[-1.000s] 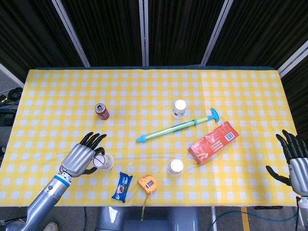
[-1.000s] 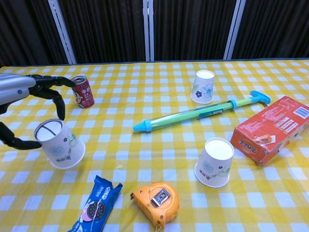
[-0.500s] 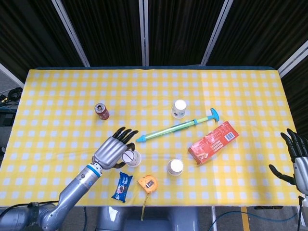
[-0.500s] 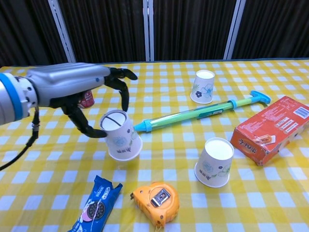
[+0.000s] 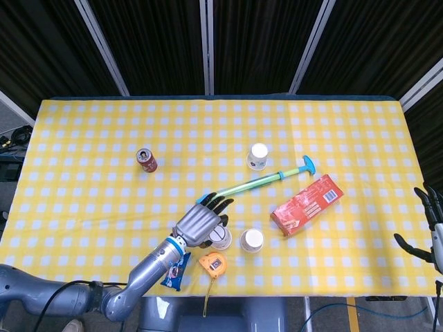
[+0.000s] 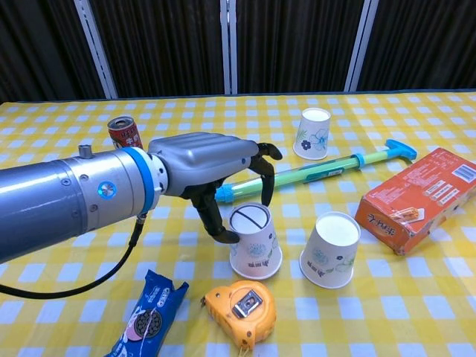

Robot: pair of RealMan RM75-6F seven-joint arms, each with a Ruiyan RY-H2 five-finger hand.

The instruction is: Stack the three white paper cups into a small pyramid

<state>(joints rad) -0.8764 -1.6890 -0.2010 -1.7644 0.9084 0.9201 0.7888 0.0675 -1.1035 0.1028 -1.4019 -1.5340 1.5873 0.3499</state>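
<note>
**Second cup set down for the pyramid's base**

My left hand [image 6: 212, 160] grips an upside-down paper cup [image 6: 254, 239], fingers curled over its top, and sets it on the yellow checked table [image 5: 83, 187] just left of the second cup [image 6: 331, 249]. I judge the base row nearly laid; next I must let go cleanly. The third cup [image 6: 313, 132] stands far off, beyond the water pump [image 6: 312, 171]. My right hand [image 5: 430, 232] hangs spread and empty at the right edge.

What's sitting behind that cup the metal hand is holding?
Behind the held paper cup lies the green and blue water pump toy, its blue tip partly covered by the left hand. Further back stands another paper cup.
</note>
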